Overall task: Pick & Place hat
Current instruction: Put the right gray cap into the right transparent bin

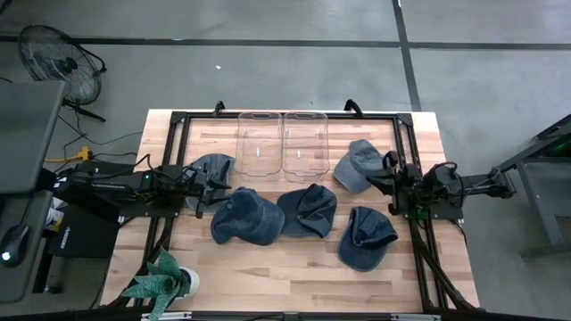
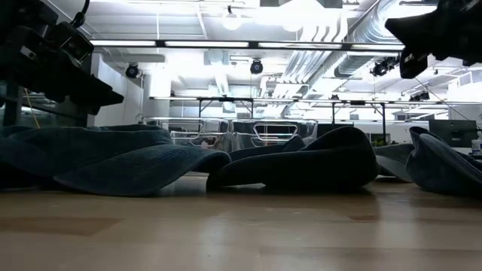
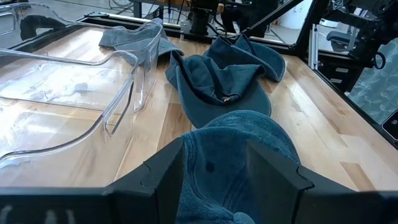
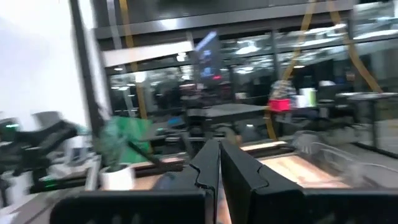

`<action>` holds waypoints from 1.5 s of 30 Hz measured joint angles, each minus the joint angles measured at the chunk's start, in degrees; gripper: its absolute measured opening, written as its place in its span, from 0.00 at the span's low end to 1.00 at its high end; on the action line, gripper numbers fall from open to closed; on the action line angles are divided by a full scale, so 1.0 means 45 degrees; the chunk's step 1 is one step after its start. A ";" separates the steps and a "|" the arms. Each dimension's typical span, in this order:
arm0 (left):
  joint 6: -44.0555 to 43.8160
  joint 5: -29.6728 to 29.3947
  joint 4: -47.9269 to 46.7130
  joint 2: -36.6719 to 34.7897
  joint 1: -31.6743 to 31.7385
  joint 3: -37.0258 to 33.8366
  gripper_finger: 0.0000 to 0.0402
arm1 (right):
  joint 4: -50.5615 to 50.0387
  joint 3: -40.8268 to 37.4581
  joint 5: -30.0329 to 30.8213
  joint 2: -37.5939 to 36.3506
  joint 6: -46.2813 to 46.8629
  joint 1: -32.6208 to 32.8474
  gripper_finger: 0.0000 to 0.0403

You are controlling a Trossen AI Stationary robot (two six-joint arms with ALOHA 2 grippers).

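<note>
Wooden table [image 1: 268,267] on grey floor carries five hats and two clear bins [image 1: 283,141]. Left gripper [image 1: 207,185], jaws half apart, hovers over a hat [image 1: 243,218] beside the bins. Right gripper [image 1: 393,183], closed and empty, sits just beside another hat [image 1: 357,165] at the table's edge.

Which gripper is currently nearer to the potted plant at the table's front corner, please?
Left. The left gripper sits on the same side as the potted plant; the right gripper is far across the table.
</note>
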 joint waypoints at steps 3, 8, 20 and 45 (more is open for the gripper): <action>0.0000 0.0002 0.0000 0.0003 -0.0002 0.0000 0.41 | -0.0354 0.0000 0.0606 -0.0005 -0.0097 -0.0001 0.03; 0.0000 0.0004 -0.0003 0.0000 -0.0001 0.0000 0.41 | -0.0661 0.0000 0.0851 0.0000 -0.0761 0.0001 0.03; 0.0000 0.0002 0.0000 0.0002 -0.0004 0.0000 0.41 | -0.1045 0.0172 0.3945 0.0000 -0.0998 0.0001 0.03; 0.0000 0.0002 0.0000 0.0000 -0.0001 0.0000 0.41 | -1.0907 0.7463 0.6480 0.3812 -0.0997 0.0001 0.25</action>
